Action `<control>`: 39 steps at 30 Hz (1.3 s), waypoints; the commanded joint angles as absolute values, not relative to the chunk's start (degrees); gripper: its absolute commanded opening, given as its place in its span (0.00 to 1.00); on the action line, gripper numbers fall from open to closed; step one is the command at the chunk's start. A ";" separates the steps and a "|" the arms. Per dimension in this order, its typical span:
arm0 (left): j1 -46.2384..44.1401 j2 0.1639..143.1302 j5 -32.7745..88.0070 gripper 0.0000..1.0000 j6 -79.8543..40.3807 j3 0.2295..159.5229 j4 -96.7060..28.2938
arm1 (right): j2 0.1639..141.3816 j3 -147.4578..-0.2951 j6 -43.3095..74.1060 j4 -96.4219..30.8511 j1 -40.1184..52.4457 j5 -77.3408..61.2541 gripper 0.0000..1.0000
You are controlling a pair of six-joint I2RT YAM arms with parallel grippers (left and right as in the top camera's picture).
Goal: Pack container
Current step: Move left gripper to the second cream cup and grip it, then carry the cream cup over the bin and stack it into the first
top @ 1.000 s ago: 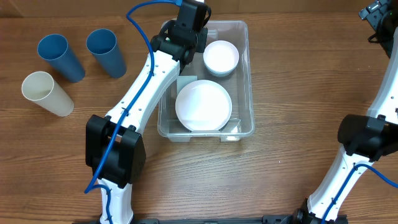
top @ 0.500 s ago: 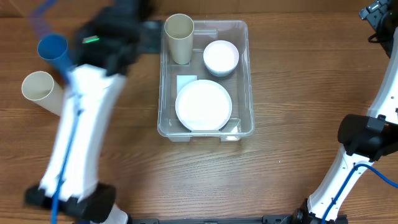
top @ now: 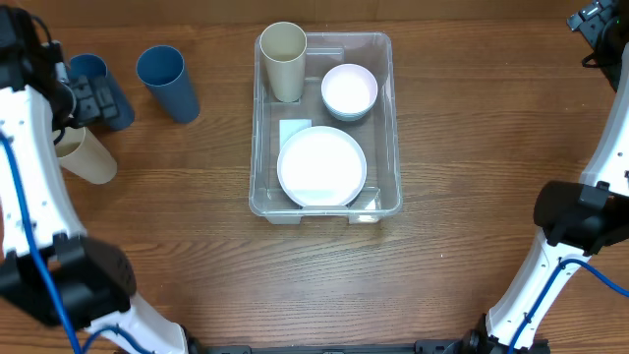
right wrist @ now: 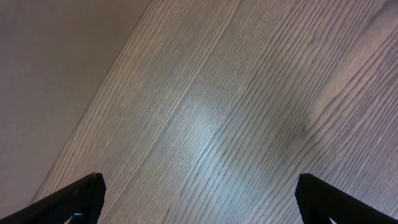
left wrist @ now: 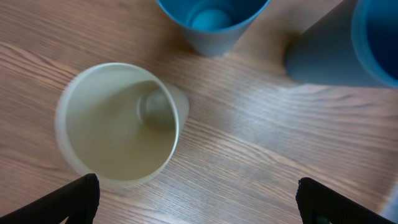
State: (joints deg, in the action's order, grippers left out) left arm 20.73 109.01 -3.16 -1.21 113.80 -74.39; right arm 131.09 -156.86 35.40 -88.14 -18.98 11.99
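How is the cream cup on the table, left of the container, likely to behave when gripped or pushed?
The cream cup looks thin-walled and empty, so it is probably light and may flex if squeezed. It is tall, tapering to a narrow base, so a sideways push could tip it.

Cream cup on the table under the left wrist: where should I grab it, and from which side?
The cream cup stands upright, mouth open upward, so pinch its rim wall from straight above, one jaw inside and one outside. Take the side facing away from the nearest blue cup.
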 commanded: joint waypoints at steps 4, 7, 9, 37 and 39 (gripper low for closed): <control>20.60 118.06 -1.87 0.97 1.32 113.25 -71.85 | 129.34 -158.21 35.83 -87.99 -18.87 12.40 1.00; 20.62 118.74 -1.87 0.42 -0.36 113.23 -71.96 | 129.34 -158.21 35.83 -87.99 -18.87 12.40 1.00; 20.60 118.72 -1.87 0.04 -1.41 113.27 -72.66 | 129.34 -158.21 35.83 -87.99 -18.87 12.40 1.00; -21.28 105.86 1.17 0.04 -3.22 135.55 -61.84 | 129.34 -158.21 35.83 -87.99 -18.87 12.40 1.00; -21.87 109.30 0.60 0.04 -3.22 135.55 -61.04 | 129.34 -158.21 35.83 -87.99 -18.87 12.40 1.00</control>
